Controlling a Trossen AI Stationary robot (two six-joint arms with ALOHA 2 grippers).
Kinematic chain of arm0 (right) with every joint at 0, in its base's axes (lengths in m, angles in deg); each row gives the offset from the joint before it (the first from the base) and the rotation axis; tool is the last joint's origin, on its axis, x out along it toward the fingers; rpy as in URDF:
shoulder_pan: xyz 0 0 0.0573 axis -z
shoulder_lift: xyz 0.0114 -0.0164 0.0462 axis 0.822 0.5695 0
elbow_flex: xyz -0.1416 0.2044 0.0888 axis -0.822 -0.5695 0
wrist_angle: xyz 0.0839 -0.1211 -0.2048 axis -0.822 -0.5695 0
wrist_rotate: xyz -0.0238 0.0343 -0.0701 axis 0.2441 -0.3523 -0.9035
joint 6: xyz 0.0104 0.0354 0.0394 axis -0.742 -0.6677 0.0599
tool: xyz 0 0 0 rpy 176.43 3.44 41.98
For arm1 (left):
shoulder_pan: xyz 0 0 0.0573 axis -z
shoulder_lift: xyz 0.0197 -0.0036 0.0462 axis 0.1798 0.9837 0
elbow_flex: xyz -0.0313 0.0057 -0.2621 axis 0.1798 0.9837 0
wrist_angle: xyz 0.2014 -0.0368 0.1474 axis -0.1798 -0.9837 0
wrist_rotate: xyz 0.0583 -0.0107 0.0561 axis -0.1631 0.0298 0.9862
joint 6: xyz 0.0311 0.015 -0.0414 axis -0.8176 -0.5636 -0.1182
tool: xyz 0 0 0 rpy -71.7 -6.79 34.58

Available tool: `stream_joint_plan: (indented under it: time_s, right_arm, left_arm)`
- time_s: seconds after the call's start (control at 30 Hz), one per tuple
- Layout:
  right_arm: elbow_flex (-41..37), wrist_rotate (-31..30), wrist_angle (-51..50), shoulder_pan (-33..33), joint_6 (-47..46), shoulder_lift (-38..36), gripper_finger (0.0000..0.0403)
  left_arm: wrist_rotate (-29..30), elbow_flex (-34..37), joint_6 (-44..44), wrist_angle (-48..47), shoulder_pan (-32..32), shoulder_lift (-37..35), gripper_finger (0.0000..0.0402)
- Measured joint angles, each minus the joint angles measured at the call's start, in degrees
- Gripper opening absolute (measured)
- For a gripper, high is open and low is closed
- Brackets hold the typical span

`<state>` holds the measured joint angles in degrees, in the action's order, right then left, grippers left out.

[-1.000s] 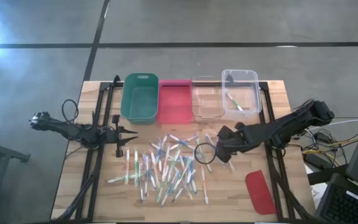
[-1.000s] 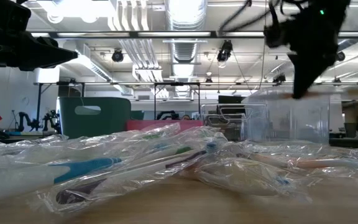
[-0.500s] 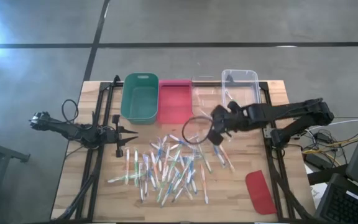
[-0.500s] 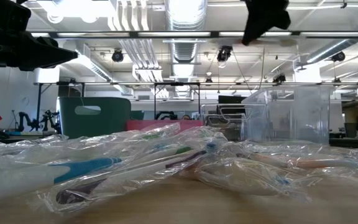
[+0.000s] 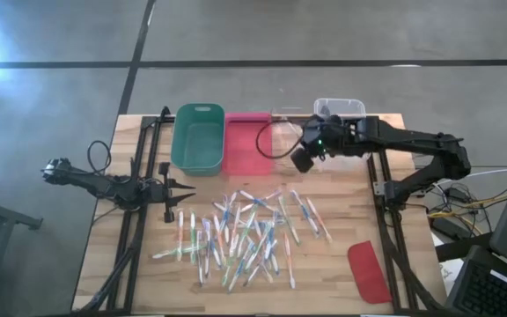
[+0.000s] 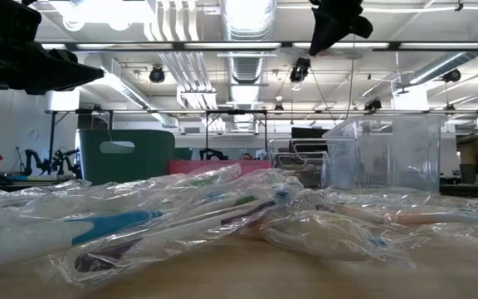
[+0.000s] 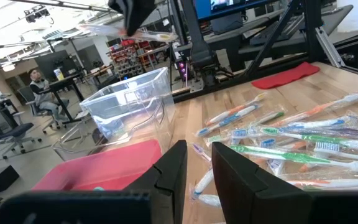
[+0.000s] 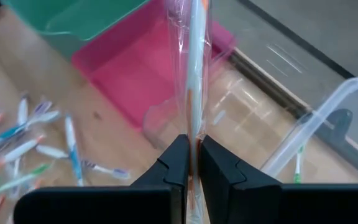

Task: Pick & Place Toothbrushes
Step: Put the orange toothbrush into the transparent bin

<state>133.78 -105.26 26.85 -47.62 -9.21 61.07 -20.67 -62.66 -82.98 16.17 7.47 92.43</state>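
Right pincer (image 8: 192,163): clamped on one wrapped toothbrush (image 8: 195,74), held high above the clear bins (image 5: 293,141) at the counter's far edge.
Left pincer (image 7: 196,163): fingers slightly apart, empty, waiting at the left side.
Remaining toothbrushes (image 5: 245,233): heaped mid-counter (image 5: 350,211).
Risk: the slippery wrapper may slide or swing, dropping the brush outside a bin or in the wrong bin.

Table (image 5: 139,273) (toothbrushes (image 5: 240,238), bins (image 5: 199,139), lid (image 5: 368,271))

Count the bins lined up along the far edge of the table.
4, side by side: green bin on the left, then pink bin, a clear bin partly under the right pincer, and another clear bin rightmost.
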Motion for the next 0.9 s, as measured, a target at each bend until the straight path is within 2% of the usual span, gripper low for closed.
stream_joint_plan:
  time_s: [0.27, 0.9]
  right_arm:
    - [-0.4, 1.3, 0.6, 5.4, 0.0, 0.0, 0.0022]
    - [-1.5, 1.2, 8.2, 10.1, 2.1, 0.0, 0.0022]
  left_arm:
    - [0.0, 0.0, 0.0, 0.0, 0.0, 0.0, 0.0081]
    - [0.0, 0.0, 0.0, 0.0, 0.0, 0.0, 0.0081]
